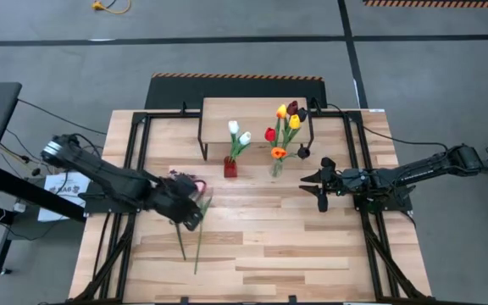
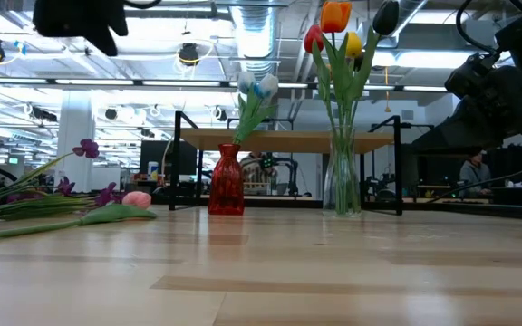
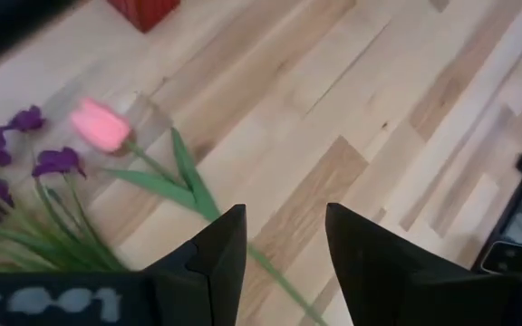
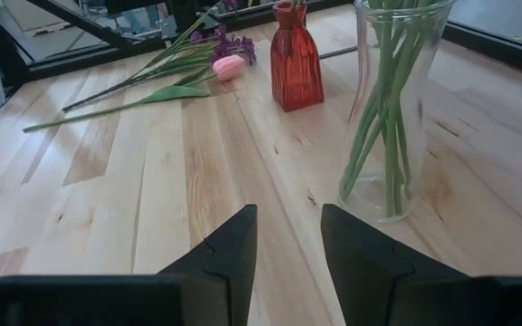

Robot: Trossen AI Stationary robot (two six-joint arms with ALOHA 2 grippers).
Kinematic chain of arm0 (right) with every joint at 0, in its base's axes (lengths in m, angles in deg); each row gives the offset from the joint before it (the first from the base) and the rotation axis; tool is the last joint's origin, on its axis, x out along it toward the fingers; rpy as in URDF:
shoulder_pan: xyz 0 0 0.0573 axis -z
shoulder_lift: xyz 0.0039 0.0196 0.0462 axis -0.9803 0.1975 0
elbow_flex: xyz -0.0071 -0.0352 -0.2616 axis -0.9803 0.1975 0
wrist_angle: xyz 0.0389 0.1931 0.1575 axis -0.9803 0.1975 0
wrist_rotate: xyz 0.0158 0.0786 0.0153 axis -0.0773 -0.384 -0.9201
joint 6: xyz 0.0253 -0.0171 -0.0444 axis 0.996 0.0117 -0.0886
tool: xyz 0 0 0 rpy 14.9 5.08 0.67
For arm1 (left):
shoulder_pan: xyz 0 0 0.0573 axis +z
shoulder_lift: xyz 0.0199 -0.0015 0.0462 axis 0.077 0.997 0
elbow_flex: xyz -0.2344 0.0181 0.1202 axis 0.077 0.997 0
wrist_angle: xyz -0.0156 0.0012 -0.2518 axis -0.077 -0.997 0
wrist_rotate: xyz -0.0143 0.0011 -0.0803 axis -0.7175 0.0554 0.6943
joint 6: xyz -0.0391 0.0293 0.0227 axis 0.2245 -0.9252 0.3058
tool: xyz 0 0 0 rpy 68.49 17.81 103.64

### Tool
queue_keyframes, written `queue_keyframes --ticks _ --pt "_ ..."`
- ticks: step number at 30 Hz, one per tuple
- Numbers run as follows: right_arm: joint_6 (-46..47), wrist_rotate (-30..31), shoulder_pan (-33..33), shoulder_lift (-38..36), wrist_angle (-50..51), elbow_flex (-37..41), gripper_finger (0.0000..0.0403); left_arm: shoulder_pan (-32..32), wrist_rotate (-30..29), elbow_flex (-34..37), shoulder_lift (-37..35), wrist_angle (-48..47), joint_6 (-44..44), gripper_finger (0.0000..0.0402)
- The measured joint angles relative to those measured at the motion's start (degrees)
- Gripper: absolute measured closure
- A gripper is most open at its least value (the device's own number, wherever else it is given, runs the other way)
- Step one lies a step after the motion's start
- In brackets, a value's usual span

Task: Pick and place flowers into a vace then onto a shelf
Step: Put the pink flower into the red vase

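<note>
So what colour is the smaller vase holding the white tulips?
Red, seen best in the right wrist view.

Even overhead light falls on the pale wood table (image 1: 269,246), casting only faint, soft shadows; in the level view, bright ceiling fixtures (image 2: 188,54) glare behind the clear glass vase (image 2: 342,172). From the left wrist, the pink tulip (image 3: 101,125) ahead of the jaws looks soft and overexposed, perhaps from motion blur. The right wrist's view is sharper.
</note>
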Motion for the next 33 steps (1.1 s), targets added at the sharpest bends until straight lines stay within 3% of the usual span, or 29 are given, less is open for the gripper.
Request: queue_keyframes --ticks 6,15,26,33 --pt "0.0 0.0 0.0 0.0 0.0 0.0 0.0285 0.7 2.1 -6.4 10.7 -0.4 1.5 0.0260" --pt "0.0 -1.5 0.0 0.0 0.0 0.0 0.0285 4.5 8.7 -6.9 21.3 -0.7 1.7 0.0260" --pt "-0.1 -1.5 0.0 0.0 0.0 0.0 0.0285 8.1 8.4 -6.9 23.3 -12.0 2.6 0.0260" --pt "-0.1 -1.5 0.0 0.0 0.1 0.0 0.0285 10.0 10.9 -6.2 24.8 -8.5 0.7 0.0260"
